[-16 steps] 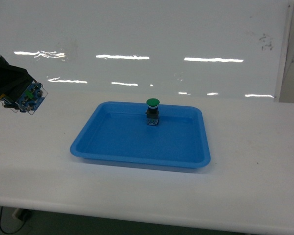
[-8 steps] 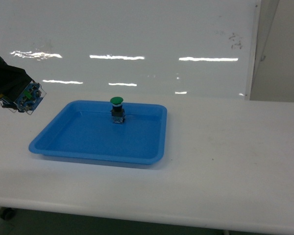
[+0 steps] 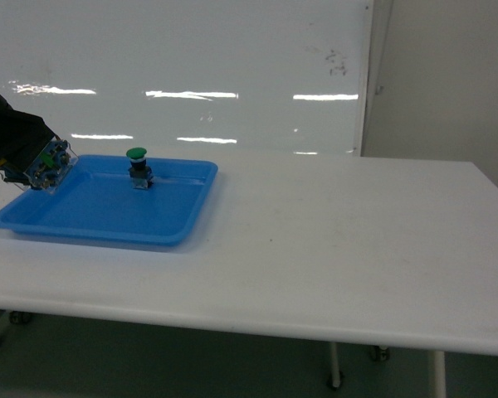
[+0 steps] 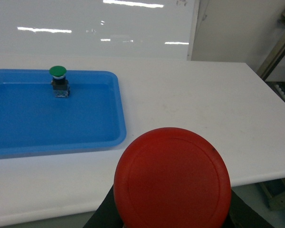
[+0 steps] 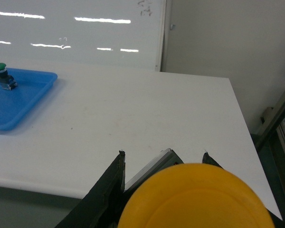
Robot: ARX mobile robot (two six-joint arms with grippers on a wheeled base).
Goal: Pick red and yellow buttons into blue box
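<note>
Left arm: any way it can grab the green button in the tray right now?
Probably not as is. The left gripper is already shut on the red button, so it has no free jaws. The green button itself stands unobstructed in the shallow blue tray.

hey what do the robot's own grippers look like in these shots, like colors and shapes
Little shows. In the head view, the left gripper is a bulky matte black block, with a red and white bit at its top edge. In the right wrist view, the right gripper has black fingers tapering to pointed tips. The left wrist view shows only black edges at the bottom of the frame. No cables or markings are visible.
</note>
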